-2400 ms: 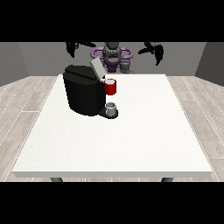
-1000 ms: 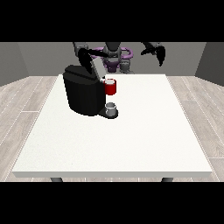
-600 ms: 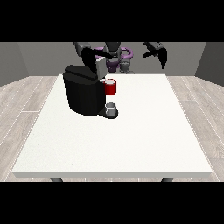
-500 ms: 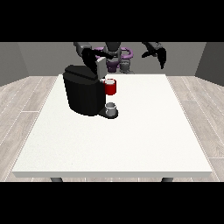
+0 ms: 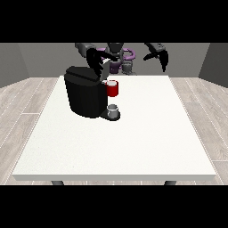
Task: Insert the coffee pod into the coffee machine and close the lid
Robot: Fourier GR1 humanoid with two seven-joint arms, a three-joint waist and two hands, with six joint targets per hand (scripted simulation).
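- While the hand (image 5: 99,62) at the view's left hovers over the machine (image 5: 84,91) near the table's (image 5: 133,142) far edge, its fingers look spread.
- Closing the lid seems next: press down.
- Other hand (image 5: 159,55) hangs relaxed, holding nothing.

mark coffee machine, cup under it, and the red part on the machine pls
coffee machine (image 5: 83,95), front view, on the front of its black body.
cup (image 5: 113,109), front view, on its grey side wall.
red part (image 5: 112,89), front view, on its red front face.

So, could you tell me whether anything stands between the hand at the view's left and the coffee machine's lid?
Nothing visible does: that hand hangs just above the coffee machine near its lid, with no other object between them.
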